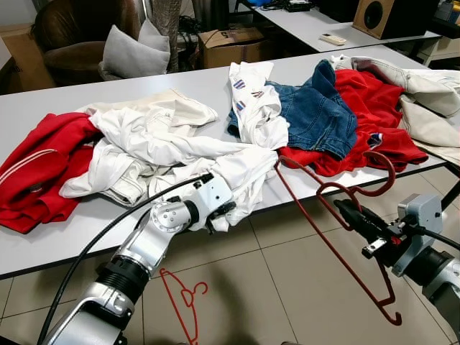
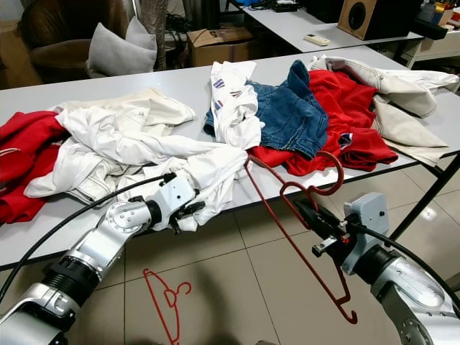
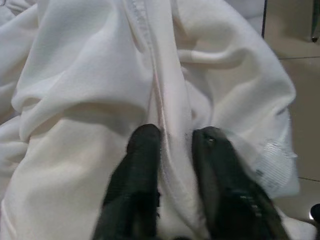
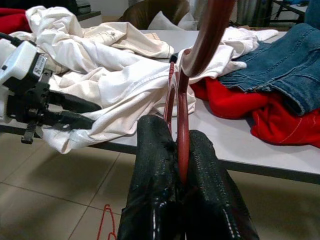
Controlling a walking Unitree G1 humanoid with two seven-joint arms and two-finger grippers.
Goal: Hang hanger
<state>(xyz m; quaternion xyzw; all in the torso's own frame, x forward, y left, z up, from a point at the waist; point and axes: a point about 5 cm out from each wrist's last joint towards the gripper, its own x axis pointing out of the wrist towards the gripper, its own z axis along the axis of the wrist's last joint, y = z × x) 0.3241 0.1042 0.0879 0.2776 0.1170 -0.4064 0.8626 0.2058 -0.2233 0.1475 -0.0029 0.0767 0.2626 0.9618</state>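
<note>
Table (image 1: 215,83), long and grey, carried a sprawl of laundry: red garment (image 1: 39,169) at the robot's far left, white garment (image 1: 165,154) in the middle with one corner drooping over the near edge, denim piece (image 1: 316,115) lying over a red top (image 1: 374,118) toward the right, pale jacket (image 1: 431,93) at the far right.

Red hanger (image 1: 338,237), the task's thing, was off the table, held in the air just in front of the near edge, one shoulder tip close to the white cloth, hook (image 1: 374,176) curling up near the red top. Right gripper (image 1: 352,214) had its fingers pressed together on the plastic just below the hook; the right wrist view showed the rod pinched between both pads. Left gripper (image 1: 215,215) sat at the overhanging corner of the white garment, fingers (image 3: 145,145) closed in on a ridge of fabric, apparently a seam.

A second red hanger (image 1: 183,302) lay on the tiled floor below the left arm.

Judgement on handling: hanger looks like moulded plastic, light, stiff but springy, and likely to swivel in a narrow pinch; the neck below the hook seems the best hold. The cloth is soft and limp, so a seam or collar edge should grip better than a flat fold.
</note>
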